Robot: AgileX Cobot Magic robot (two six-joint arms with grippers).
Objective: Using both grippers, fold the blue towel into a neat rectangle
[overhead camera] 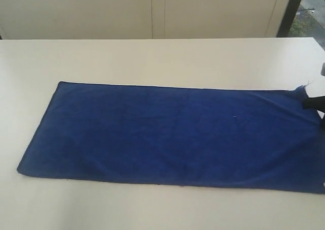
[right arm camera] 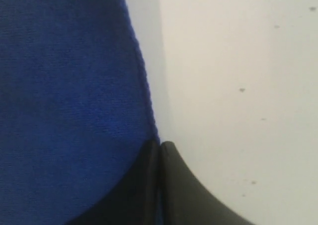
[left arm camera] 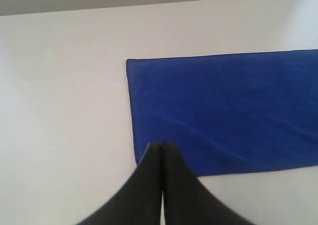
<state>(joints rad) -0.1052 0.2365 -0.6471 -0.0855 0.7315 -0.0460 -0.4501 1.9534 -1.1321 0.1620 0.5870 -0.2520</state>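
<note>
Pinching the towel (overhead camera: pixel 167 133) at its upper-right corner in the exterior view, the right gripper (overhead camera: pixel 306 102) holds the hem with its jaws pressed together. The right wrist view shows the blue edge running straight into the seam between them. That corner stands slightly raised off the surface (overhead camera: pixel 152 57).

The rest of the towel lies flat across the middle of the frame. Its long axis runs left to right, with the left end skewed a little toward the lower left and the short edges at far left and far right.

The left gripper (left arm camera: pixel 161 146) is outside the exterior frame. In its own view the jaws are closed together with nothing visibly between them. Their tips sit over the towel's short left edge close to one corner, apparently above the cloth rather than on it.

So the right arm is the one on the cloth. A fold would likely carry the right end leftward along the long axis, but no jaws hold the lower-right corner.
</note>
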